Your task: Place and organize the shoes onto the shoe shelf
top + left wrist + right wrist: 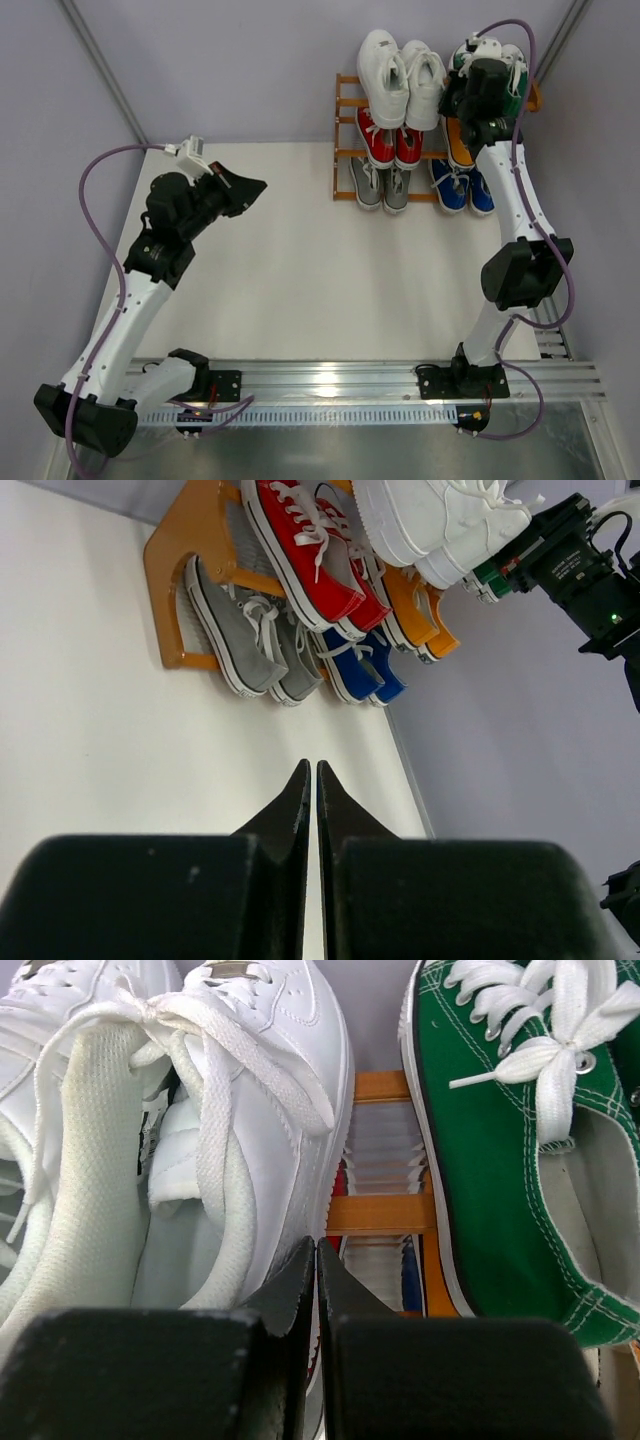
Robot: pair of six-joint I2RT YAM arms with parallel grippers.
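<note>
The shoe shelf stands at the table's far side. White shoes and green shoes sit on its top tier, red and orange on the middle, grey and blue on the bottom. My right gripper hovers over the top tier. In the right wrist view it is shut and empty, its tips beside the white shoe, with the green shoe to the right. My left gripper is shut and empty above the table, left of the shelf.
The left wrist view shows the shelf's side frame and the right arm's wrist at the top tier. Grey walls close the table's back and sides. A metal rail with both arm bases runs along the near edge.
</note>
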